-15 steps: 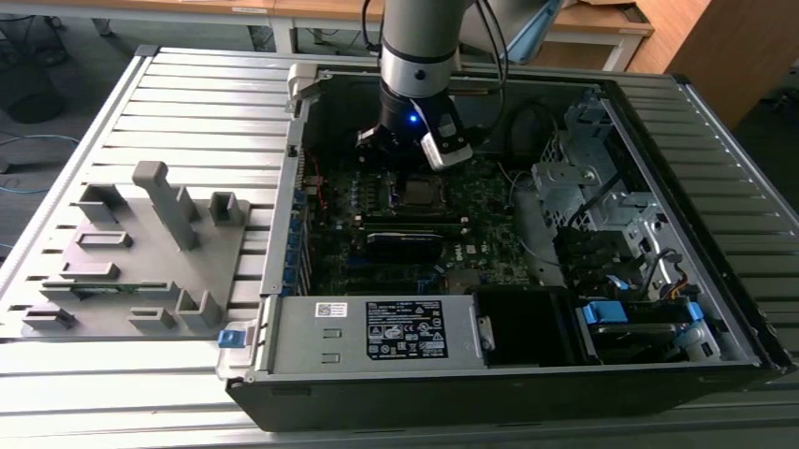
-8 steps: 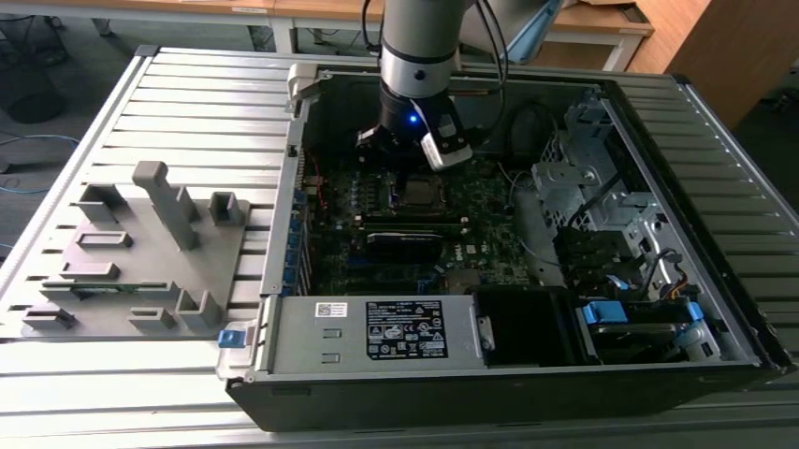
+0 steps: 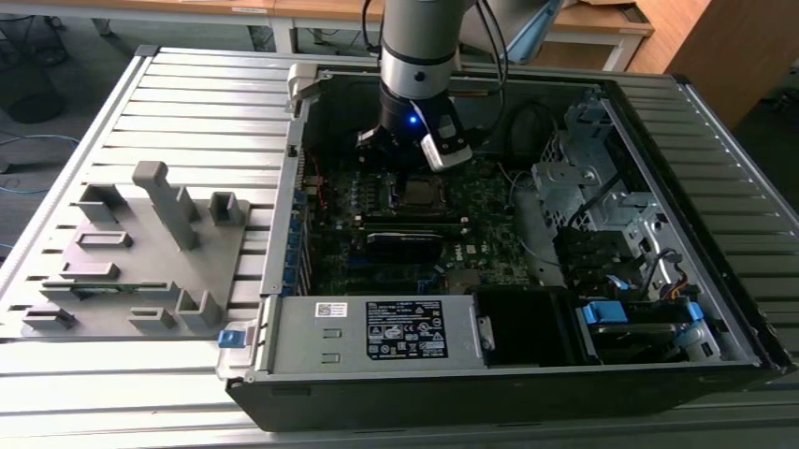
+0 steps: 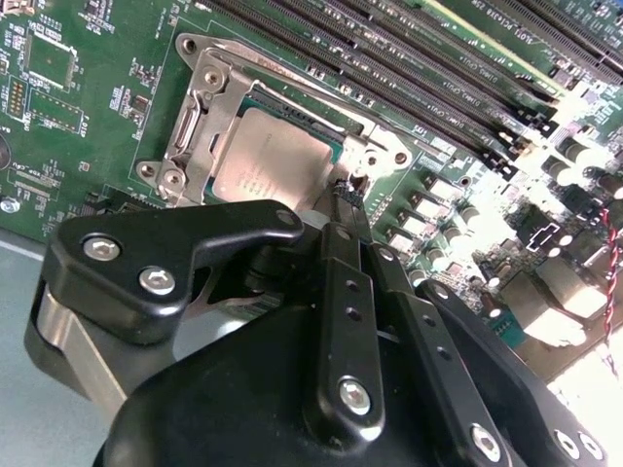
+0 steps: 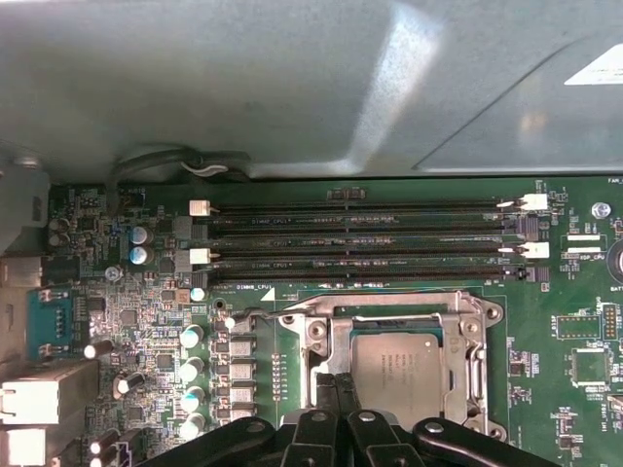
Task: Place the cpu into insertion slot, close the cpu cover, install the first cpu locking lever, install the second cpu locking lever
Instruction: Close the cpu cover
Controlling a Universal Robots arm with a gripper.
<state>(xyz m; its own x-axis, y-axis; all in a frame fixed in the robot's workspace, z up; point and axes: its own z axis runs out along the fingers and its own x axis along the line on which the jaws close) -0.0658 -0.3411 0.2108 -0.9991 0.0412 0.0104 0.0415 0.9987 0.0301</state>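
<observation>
The cpu (image 4: 268,165) (image 5: 394,375) lies flat in the insertion slot (image 3: 421,192), its dull grey top showing. The silver cpu cover (image 4: 206,97) (image 5: 336,336) is down around it as a frame. A thin locking lever (image 4: 292,83) (image 5: 255,313) runs along the slot's side nearest the memory slots. My gripper (image 4: 343,190) (image 5: 334,381) (image 3: 397,150) hangs inside the case just above one corner of the slot. Its black fingers (image 4: 343,253) are shut together with nothing between them, and the tips are close to the cover's edge.
Long black memory slots (image 5: 360,238) run beside the slot, with capacitors (image 5: 192,370) nearby. The case wall (image 5: 292,78) rises close behind. In the exterior view a grey fixture plate (image 3: 125,262) lies at the left, and a drive cage (image 3: 587,196) and power supply (image 3: 374,332) crowd the case.
</observation>
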